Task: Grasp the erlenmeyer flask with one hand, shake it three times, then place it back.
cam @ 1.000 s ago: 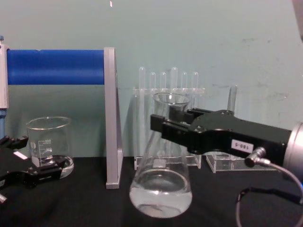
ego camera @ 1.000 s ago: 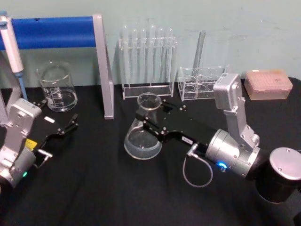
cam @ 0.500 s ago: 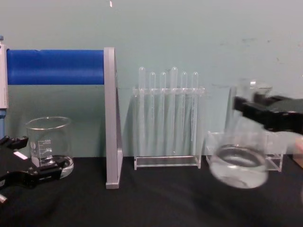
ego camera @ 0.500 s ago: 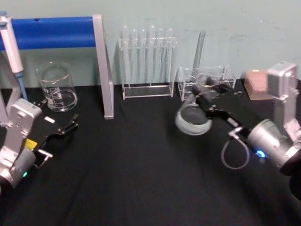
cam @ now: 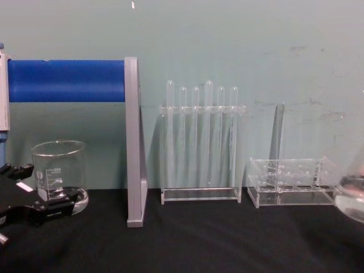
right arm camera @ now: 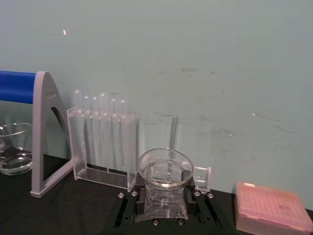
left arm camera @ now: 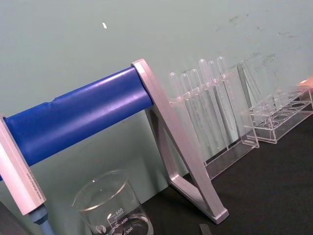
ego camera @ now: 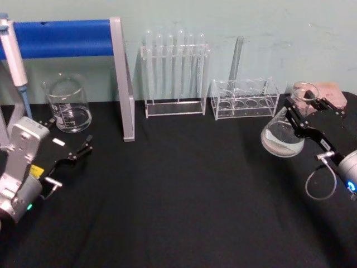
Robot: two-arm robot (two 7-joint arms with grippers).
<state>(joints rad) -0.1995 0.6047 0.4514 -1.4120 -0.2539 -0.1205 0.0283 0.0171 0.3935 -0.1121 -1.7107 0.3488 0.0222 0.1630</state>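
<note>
The erlenmeyer flask [ego camera: 283,138] is a clear conical flask with a little liquid in its wide base. It hangs tilted above the black table at the far right, in front of the low rack. My right gripper [ego camera: 307,109] is shut on its neck. In the right wrist view the flask's rim [right arm camera: 165,168] sits between the black fingers [right arm camera: 131,205]. The chest view catches the flask's base [cam: 352,200] at the right edge. My left gripper [ego camera: 78,149] rests open at the table's left, close to the beaker, holding nothing.
A glass beaker [ego camera: 68,105] stands at the back left beside a blue-barred grey stand [ego camera: 121,78] and a pipette [ego camera: 14,58]. A test tube rack [ego camera: 174,75] and a low rack [ego camera: 244,99] with one tube line the back wall. A pink box [right arm camera: 271,206] lies at the far right.
My right gripper has carried the flask from the table's middle far to the right, with the arm drawing back. The left arm has not moved.
</note>
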